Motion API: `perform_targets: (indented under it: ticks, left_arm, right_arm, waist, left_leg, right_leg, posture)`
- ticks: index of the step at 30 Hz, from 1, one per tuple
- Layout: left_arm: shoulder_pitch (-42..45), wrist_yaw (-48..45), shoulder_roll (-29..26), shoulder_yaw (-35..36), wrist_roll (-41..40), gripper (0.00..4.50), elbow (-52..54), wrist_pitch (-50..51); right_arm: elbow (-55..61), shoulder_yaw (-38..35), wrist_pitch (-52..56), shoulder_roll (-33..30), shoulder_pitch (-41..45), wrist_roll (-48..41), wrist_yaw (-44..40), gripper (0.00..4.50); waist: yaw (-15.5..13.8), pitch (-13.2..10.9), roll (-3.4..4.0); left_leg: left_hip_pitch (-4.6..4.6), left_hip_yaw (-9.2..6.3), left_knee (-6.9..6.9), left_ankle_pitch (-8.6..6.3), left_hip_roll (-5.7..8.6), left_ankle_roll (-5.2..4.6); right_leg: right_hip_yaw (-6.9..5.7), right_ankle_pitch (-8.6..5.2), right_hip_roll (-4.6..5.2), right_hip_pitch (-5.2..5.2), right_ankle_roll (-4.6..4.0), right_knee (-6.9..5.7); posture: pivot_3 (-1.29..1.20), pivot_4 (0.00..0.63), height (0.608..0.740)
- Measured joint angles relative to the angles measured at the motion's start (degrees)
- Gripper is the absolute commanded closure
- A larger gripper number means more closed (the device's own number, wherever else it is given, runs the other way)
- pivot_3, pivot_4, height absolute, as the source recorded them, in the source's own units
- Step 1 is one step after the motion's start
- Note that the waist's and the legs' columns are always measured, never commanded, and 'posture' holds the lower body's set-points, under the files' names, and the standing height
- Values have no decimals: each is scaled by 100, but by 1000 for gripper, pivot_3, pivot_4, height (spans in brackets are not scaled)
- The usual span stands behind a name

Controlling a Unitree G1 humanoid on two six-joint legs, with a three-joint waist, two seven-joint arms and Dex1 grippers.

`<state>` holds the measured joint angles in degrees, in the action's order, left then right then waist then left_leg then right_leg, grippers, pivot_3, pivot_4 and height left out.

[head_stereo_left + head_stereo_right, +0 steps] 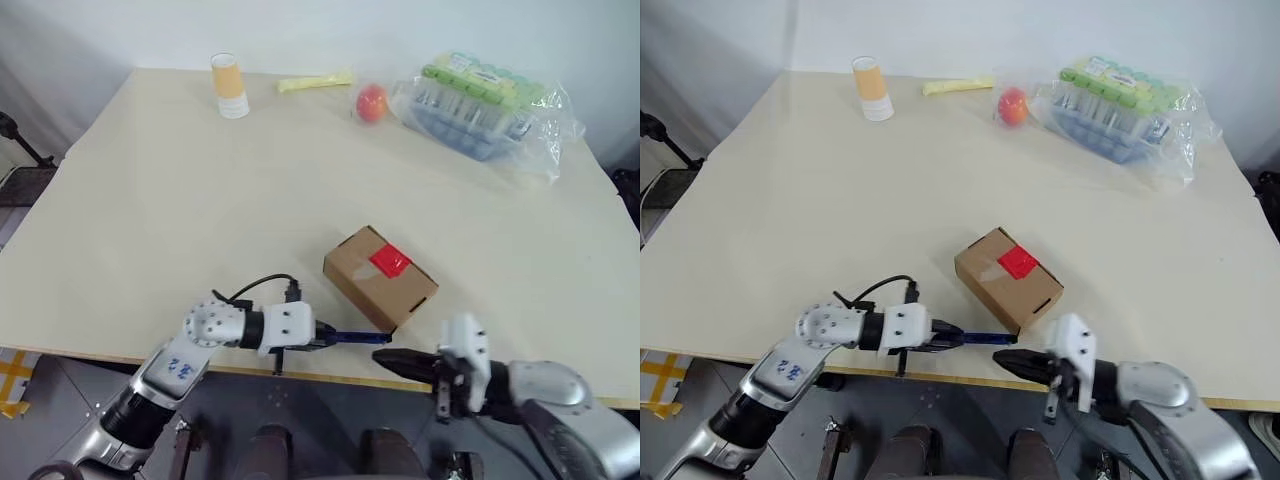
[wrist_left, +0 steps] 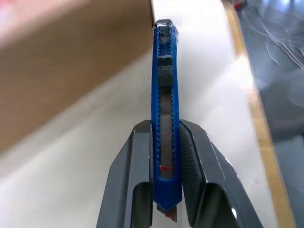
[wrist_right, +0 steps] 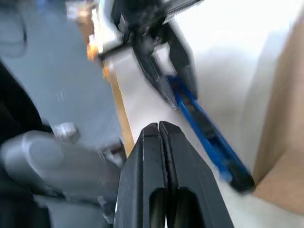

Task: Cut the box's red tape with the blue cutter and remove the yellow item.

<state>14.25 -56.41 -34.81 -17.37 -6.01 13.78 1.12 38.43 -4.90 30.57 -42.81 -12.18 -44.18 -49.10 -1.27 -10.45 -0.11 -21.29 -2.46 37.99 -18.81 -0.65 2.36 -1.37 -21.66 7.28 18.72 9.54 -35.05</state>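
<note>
counter [image 1: 150, 200]: pale cream top, light wood edge band along its near side | wall [image 1: 400, 30]: plain white, rising just behind the counter's far edge | floor [image 1: 60, 400]: dark grey below the counter's near edge (yellow-marked patch at its left corner) | light: even, soft
</note>
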Motion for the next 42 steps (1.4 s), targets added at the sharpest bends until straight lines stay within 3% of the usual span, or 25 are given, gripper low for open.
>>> perform_targets:
  ticks: [3, 6, 7, 10, 13, 19, 25, 33, 36, 42]
  left_arm:
    - [-380, -513, -427, 442, -341, 4071, 2, -1186]
    - [-404, -655, -471, 726, -561, 4071, 15, -1712]
    - [-370, -676, -472, 795, -596, 4071, 16, -1848]
    - [-124, -623, -406, 857, -574, 4071, -25, -2197]
    - [285, -420, -215, 907, -402, 4071, -163, -2449]
    - [890, -68, 82, 947, -161, 4071, -482, -2643]
    - [1070, 72, 245, 945, -110, 4071, -572, -2716]
    - [1149, 139, 307, 881, -49, 4071, -583, -2739]
    - [1150, 156, 332, 808, -36, 4071, -582, -2740]
    - [1147, 231, 331, 787, -1, 4071, -579, -2740]
  right_arm:
    - [332, -935, 986, -955, -330, -2502, 347, 3101]
    - [426, -1525, 1251, -1544, -347, -4387, 892, 2338]
    - [422, -1672, 1256, -1690, -266, -4935, 1157, 1899]
    - [310, -1748, 1466, -2536, 55, -6024, 2054, 950]
    - [190, -1317, 1448, -2869, 687, -6533, 2787, 33]
    - [13, -471, 1309, -2574, 1936, -6428, 3918, 33]
    - [-340, -364, 1608, -2479, 2312, -5998, 3961, 33]
    - [-710, -145, 1949, -2195, 2627, -6077, 3979, 33]
    - [-851, -9, 1979, -2043, 2788, -6288, 4065, 635]
    - [-1007, 5, 2110, -1959, 2914, -6555, 4158, 2699]
  waist:
    - [-2, -9, 16]
    - [-14, -10, 16]
    - [-15, -10, 16]
    - [-21, -11, 15]
    - [-19, -13, 12]
    - [4, -17, 6]
    - [-19, -18, 6]
    - [-12, -18, 5]
    - [-6, -18, 5]
    - [-10, -18, 5]
  left_leg:
    - [4, 2, 1, -2, -2, -2]
    - [5, 0, 6, -2, -3, -6]
    - [5, 1, 7, -3, -2, -8]
    - [1, 3, 10, -4, 2, -12]
    - [-2, -1, 12, -3, 0, -11]
    - [-16, -4, 7, -4, 0, -10]
    - [-30, -20, 6, -4, 1, -10]
    - [-31, -21, 7, -4, 0, -10]
    - [-31, -21, 7, -4, -1, -10]
    - [-32, -23, 7, -4, 0, -10]
  right_leg:
    - [-5, 1, 5, -14, -2, 14]
    - [-12, 3, 4, -25, -5, 32]
    - [-13, 3, 4, -26, -5, 31]
    - [-15, 3, 8, -23, -4, 28]
    - [-22, 4, 6, -15, -3, 28]
    - [-47, 8, 9, -1, 6, 8]
    - [-78, 9, 17, 3, 6, 5]
    - [-87, 9, 18, 3, 6, 5]
    - [-90, 9, 18, 3, 5, 5]
    - [-92, 9, 20, 3, 5, 6]
  posture:
    - [0, 150, 740]
    - [0, 150, 740]
    - [0, 150, 740]
    - [0, 150, 740]
    - [0, 150, 740]
    - [0, 150, 740]
    - [0, 150, 740]
    - [0, 150, 740]
    - [0, 150, 740]
    - [0, 150, 740]
